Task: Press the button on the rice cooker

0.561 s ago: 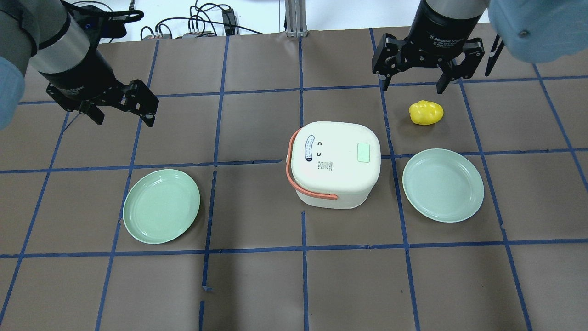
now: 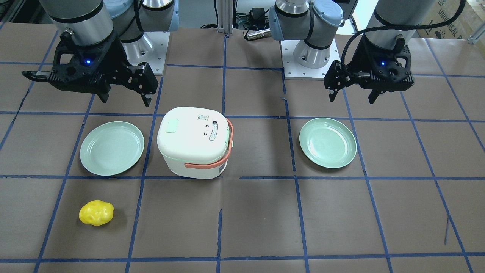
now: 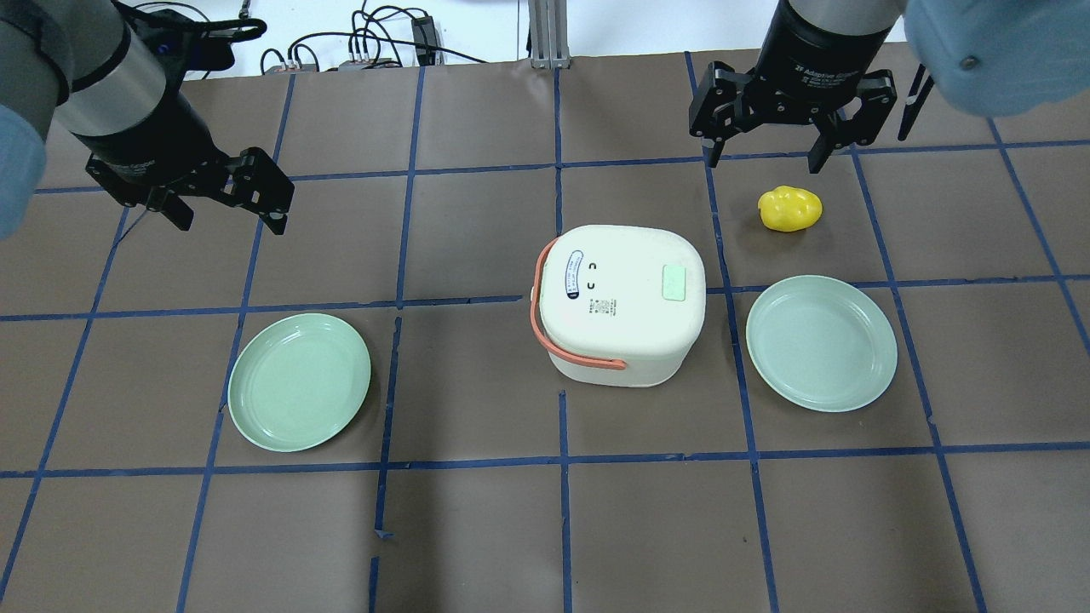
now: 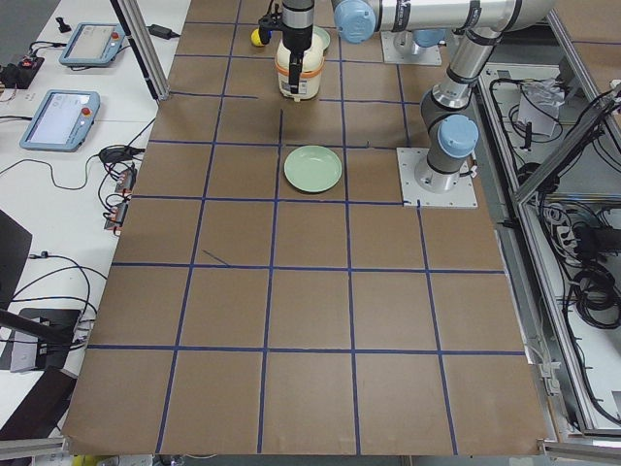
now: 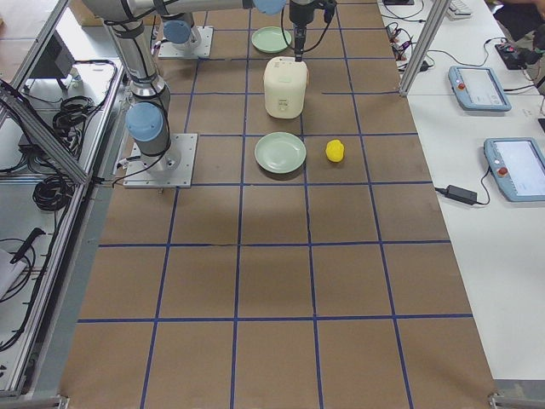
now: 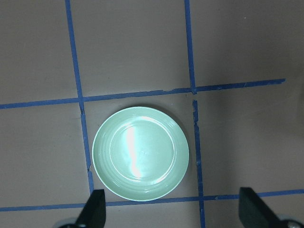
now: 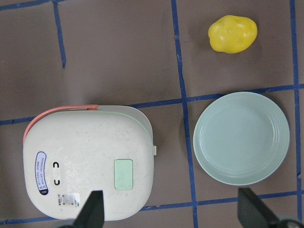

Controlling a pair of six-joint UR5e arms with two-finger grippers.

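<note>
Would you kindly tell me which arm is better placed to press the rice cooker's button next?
Right, probably. The right gripper hovers open nearer the button, which sits on the cooker lid's side toward it. The left gripper hangs farther away, its camera seeing only a plate.

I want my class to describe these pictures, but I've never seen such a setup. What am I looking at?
Two robot arms stand at a table. One picture looks down from behind them, one faces them so sides swap, two look along the table from its ends, and two come from wrist cameras. The left gripper and right gripper are both open and hold nothing. On the table: a white rice cooker with a green button on its lid, a left plate and right plate, both green, and a yellow lump.
</note>
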